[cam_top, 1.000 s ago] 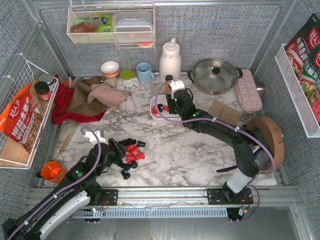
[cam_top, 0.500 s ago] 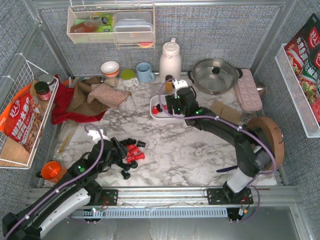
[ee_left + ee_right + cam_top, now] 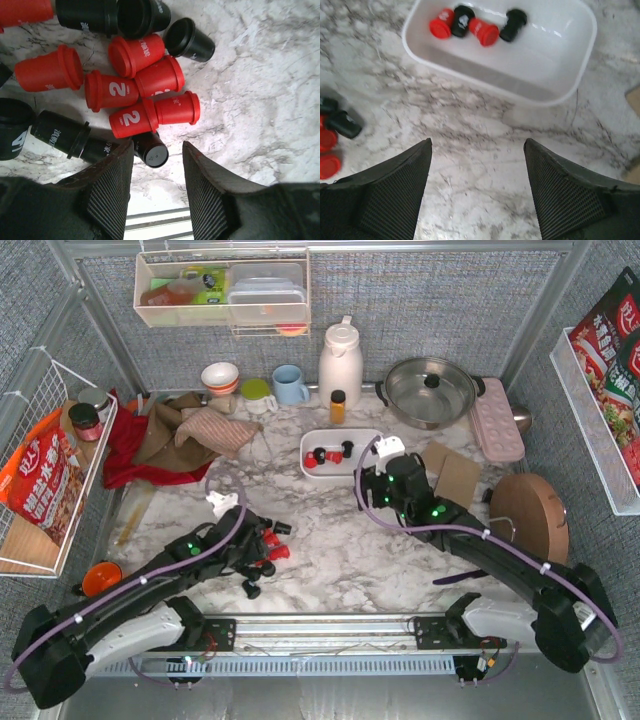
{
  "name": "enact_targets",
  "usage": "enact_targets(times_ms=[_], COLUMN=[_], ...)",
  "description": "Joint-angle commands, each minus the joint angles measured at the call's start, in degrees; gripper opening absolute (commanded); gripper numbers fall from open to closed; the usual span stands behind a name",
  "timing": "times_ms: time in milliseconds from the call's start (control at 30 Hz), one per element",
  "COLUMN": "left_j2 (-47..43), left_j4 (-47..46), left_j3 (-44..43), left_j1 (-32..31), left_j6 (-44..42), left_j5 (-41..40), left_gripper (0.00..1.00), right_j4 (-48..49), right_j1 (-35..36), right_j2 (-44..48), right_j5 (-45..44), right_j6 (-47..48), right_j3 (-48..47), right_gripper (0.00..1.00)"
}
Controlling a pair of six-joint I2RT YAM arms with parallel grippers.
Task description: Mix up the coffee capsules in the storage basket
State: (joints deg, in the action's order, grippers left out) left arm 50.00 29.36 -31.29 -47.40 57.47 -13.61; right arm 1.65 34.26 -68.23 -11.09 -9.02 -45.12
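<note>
About a dozen small red and black cup-shaped coffee capsules (image 3: 150,80) lay heaped on the marble bench (image 3: 330,550). Well apart from them, the shallow white plastic storage basket (image 3: 555,60) held only two red and two black ones (image 3: 475,22). The left pincer (image 3: 156,167) hung over the heap with its jaws spread either side of one black capsule's flat end (image 3: 152,152), which lay just beside a red one marked "2". The right pincer (image 3: 477,150) stood spread and empty on the near side of the basket. The pick would likely go best with the pads set lower along the black body, closing squarely and then lifting straight up so the neighbours did not roll. Alternating colours between picks should keep the basket mixed.
</note>
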Motion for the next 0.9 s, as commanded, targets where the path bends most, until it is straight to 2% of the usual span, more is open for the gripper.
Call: enact_targets(times_ms=[0, 433, 567, 867], left_j2=[4.2, 16.4, 20.7, 25.0], left_j4=[4.1, 5.8, 9.0, 11.6], left_j3=[-2.1, -7.8, -9.8, -11.5], left_j1=[-2.3, -8.9, -9.9, -11.1], left_j6=[1.9, 3.7, 4.1, 4.2], left_j5=[-2.9, -5.8, -7.1, -8.7], left_gripper=[0.53, 0.55, 0.55, 0.49], right_j4=[0.2, 1.4, 1.5, 1.9], right_j1=[0.0, -0.1, -0.1, -0.1], right_j2=[3.1, 2.1, 2.6, 2.0], right_j5=[-1.4, 0.6, 0.6, 0.9], right_j6=[-0.8, -2.1, -2.1, -2.1], right_j3=[4.3, 5.7, 5.8, 5.8], right_gripper=[0.79, 0.82, 0.82, 0.82])
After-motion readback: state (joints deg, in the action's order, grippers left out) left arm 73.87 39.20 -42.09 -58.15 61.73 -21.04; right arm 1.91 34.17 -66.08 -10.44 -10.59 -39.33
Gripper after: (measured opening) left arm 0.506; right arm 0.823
